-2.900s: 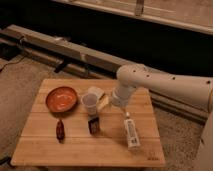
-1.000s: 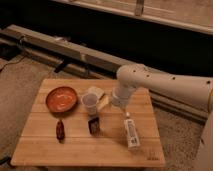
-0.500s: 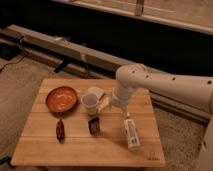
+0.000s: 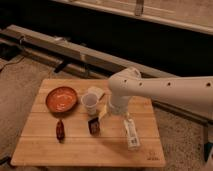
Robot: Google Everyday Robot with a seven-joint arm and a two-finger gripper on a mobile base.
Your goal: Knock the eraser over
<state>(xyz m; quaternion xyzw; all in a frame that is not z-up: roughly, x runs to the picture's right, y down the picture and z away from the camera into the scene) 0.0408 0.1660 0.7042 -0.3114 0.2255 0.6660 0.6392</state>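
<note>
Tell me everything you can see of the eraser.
The eraser is a small dark brown-black rectangular block with a lighter tan-orange patch on its face. It appears to stand upright on the wooden table, just in front of the pale cup and seemingly apart from it, to the right of the dark red oblong item. Only the table appears to touch it. The gripper is to its right, well above the table, clear of it.

Floor (image 4: 17, 90): pale and speckled, on the left.
Table (image 4: 75, 147): light wooden slats, centre.
Rail (image 4: 55, 46): long grey beam, running from far left toward the right.
Wall (image 4: 125, 35): dark, far.
Light: dim, warm.
Gripper (image 4: 113, 120): well above the Table, right of centre.
</note>
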